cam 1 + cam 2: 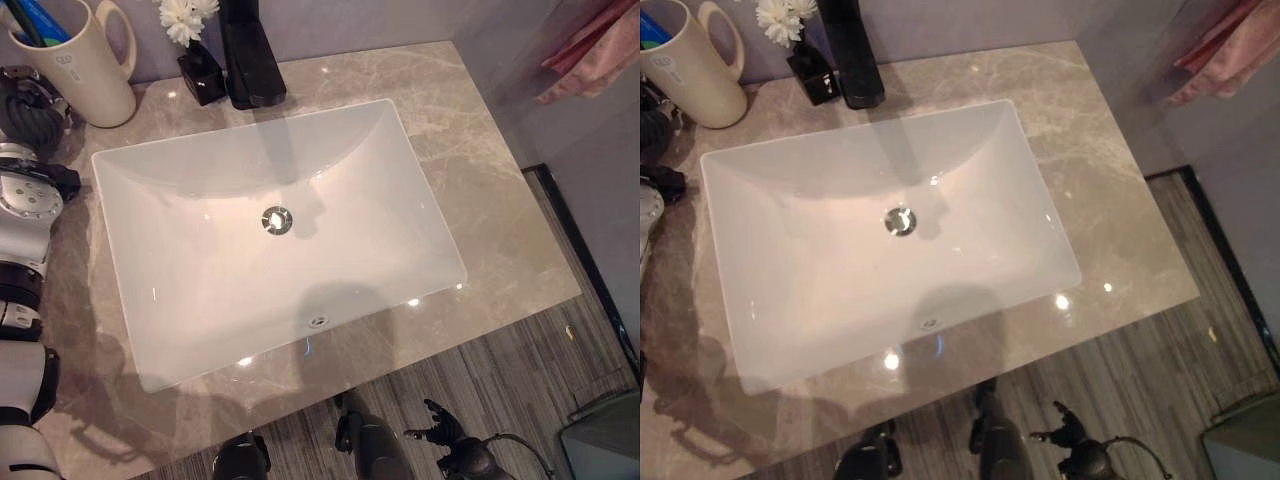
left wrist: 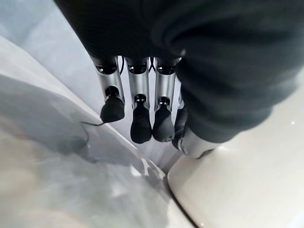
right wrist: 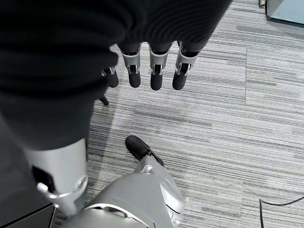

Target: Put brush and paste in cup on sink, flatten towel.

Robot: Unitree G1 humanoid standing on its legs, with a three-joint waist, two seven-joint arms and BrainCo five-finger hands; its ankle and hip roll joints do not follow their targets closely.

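Cup (image 1: 75,62) stands just beside left hand (image 2: 142,114), fingers curled; right hand (image 3: 152,71) hangs relaxed.

Left hand (image 2: 142,102) under dark ribbed cover, silver dark-tipped fingers (image 2: 141,124) curled, hanging above the grey marble countertop (image 2: 57,180). Rounded cream ceramic cup (image 2: 237,185) just beside the fingers. Pale grey wall (image 2: 42,42) behind. Nothing held.
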